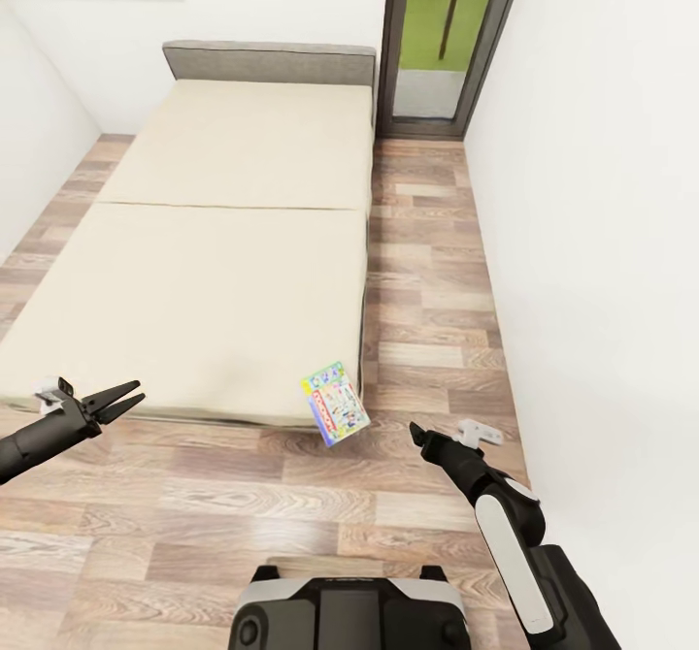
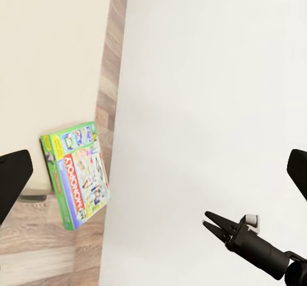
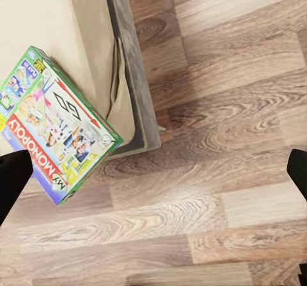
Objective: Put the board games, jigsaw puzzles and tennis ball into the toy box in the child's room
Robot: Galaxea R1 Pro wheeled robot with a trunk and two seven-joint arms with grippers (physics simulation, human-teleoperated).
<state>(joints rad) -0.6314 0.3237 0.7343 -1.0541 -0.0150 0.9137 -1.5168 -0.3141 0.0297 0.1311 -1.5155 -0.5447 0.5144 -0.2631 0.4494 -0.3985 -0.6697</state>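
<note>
One board game (image 1: 335,403), a flat box with green edges and a bright cartoon lid, sits tilted at the near right corner of the bed (image 1: 223,243), overhanging the floor. It shows closer in the left wrist view (image 2: 75,174) and the right wrist view (image 3: 54,142). My left gripper (image 1: 134,394) hovers open at the bed's near left edge, far from the box. My right gripper (image 1: 419,434) is open over the floor, just right of the box and holding nothing. The table, toy box, jigsaw puzzles and tennis ball are out of view.
A grey headboard (image 1: 267,60) closes the bed's far end. A strip of wood floor (image 1: 427,272) runs between the bed and the white wall (image 1: 602,243) to a glass door (image 1: 447,39). My base (image 1: 349,611) stands on the floor at the bed's foot.
</note>
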